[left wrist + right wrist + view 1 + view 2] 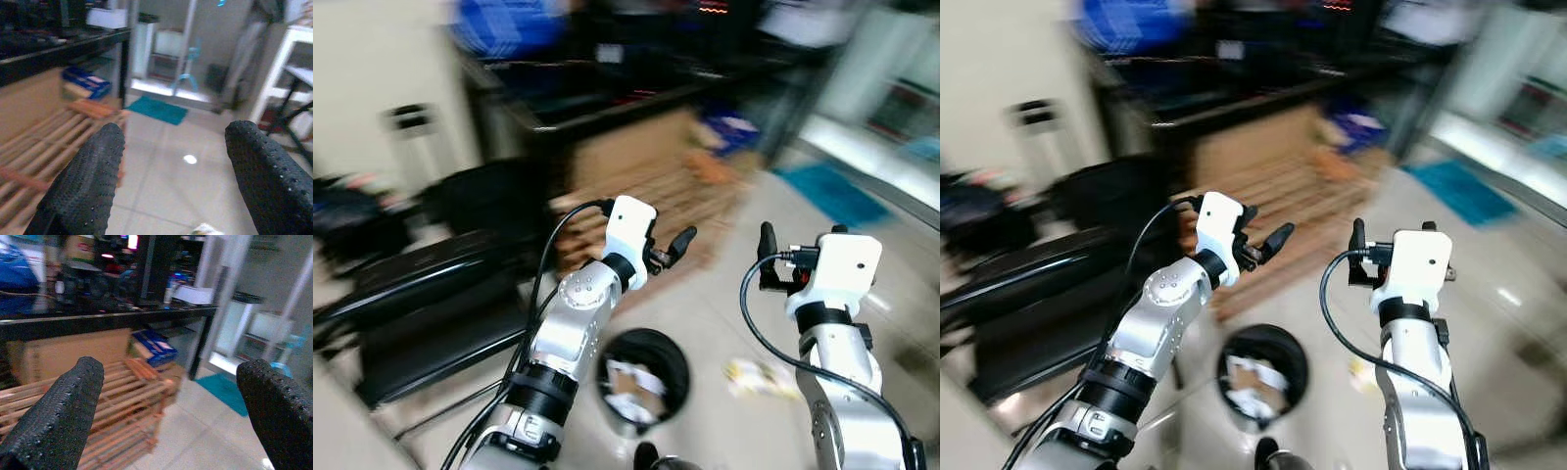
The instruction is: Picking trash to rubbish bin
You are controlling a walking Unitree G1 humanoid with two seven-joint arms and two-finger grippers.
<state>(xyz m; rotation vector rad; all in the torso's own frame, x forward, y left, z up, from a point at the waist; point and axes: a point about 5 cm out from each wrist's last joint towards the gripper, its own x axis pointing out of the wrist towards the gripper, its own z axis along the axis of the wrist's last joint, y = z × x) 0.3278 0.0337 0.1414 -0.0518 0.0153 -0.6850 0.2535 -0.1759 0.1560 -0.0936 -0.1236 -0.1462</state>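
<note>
A round black rubbish bin [675, 362] stands on the tiled floor between my two arms, with crumpled paper inside. To its right a pale crumpled wrapper [756, 376] lies on the floor; a scrap of it [205, 229] also edges into the left wrist view. My left gripper [671, 248] is raised above and behind the bin, open and holding nothing. My right gripper [771, 262] is held up at about the same height, over the wrapper, also open with nothing between its fingers. Both head views are blurred.
A wooden pallet [651, 196] lies ahead under a dark desk [597, 108], with a blue box [732, 127] beside it. Black seating [421, 294] stands at the left. A teal mat [832, 191] lies at the far right. White shelving [293, 58] stands beyond.
</note>
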